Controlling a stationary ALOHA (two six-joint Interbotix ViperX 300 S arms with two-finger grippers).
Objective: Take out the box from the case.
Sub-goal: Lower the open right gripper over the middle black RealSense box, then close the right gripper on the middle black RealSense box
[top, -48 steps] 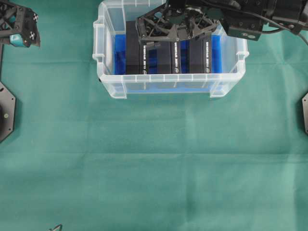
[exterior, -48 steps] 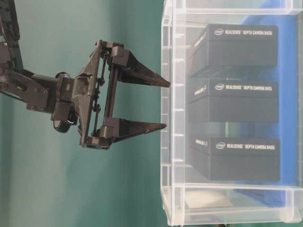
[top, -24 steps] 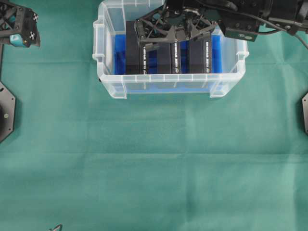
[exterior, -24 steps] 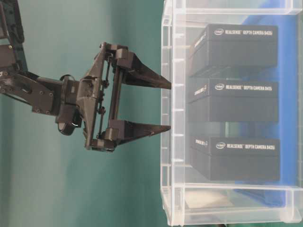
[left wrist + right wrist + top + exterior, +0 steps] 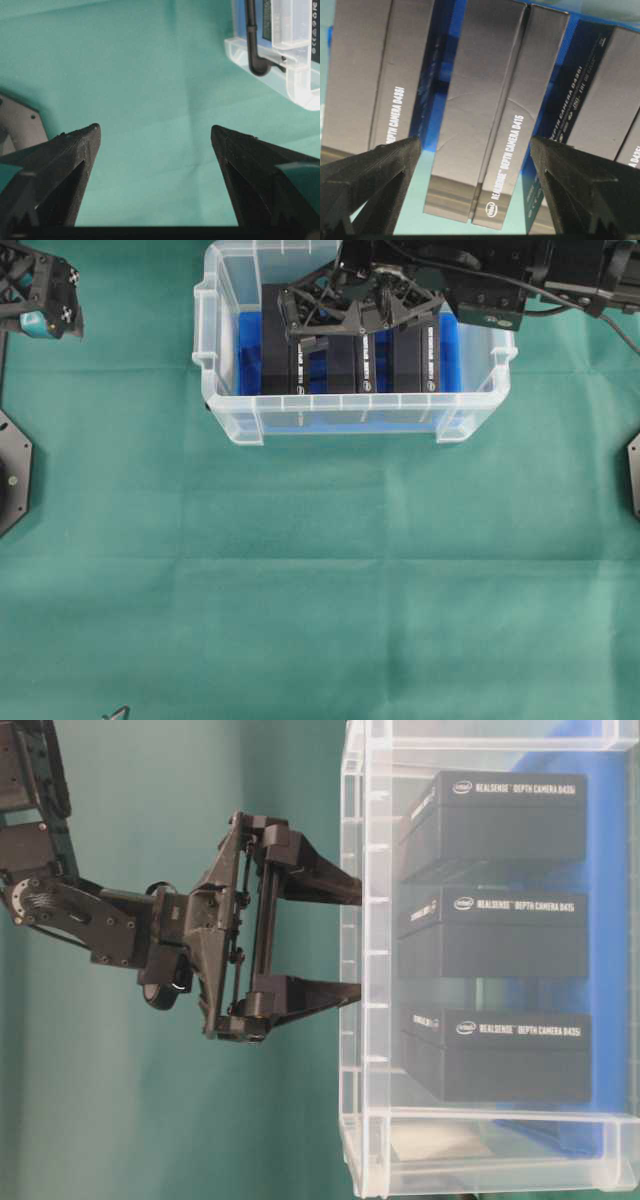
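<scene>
Green cloth (image 5: 320, 580) spread flat over the whole work surface, faint fold creases crossing it, black angular plates seen at the left edge (image 5: 12, 472) and right edge (image 5: 634, 472)

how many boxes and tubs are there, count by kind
black boxes: 3, standing side by side in the tub
clear plastic tub: 1
total: 4
</scene>
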